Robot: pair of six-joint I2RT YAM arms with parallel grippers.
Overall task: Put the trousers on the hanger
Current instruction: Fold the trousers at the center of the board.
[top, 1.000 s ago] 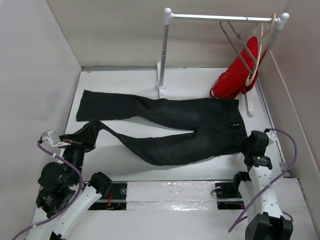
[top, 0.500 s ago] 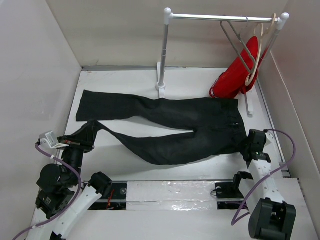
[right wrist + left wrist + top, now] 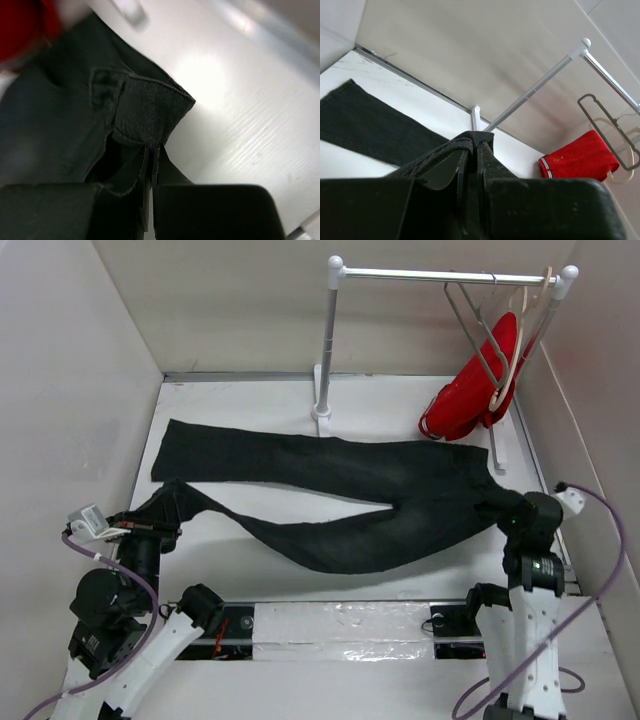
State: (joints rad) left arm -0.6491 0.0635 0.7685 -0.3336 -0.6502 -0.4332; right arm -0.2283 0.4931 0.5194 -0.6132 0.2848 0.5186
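Pinching the hem of the near leg, the left gripper [image 3: 163, 515] is clamped tight on the trousers [image 3: 380, 490]. The right gripper [image 3: 508, 510] is clenched on the waistband corner, just beside a belt loop. Counted: one pair of trousers, two hangers, one red garment [image 3: 468, 392]. The trousers lie on the desk [image 3: 400, 405] with their long axis running left to right — waist at the right, both legs pointing left. The hanger [image 3: 474, 325] — thin, grey, bare — hangs from the rail [image 3: 440, 275] beside the beige hanger [image 3: 517, 335] bearing the red garment.
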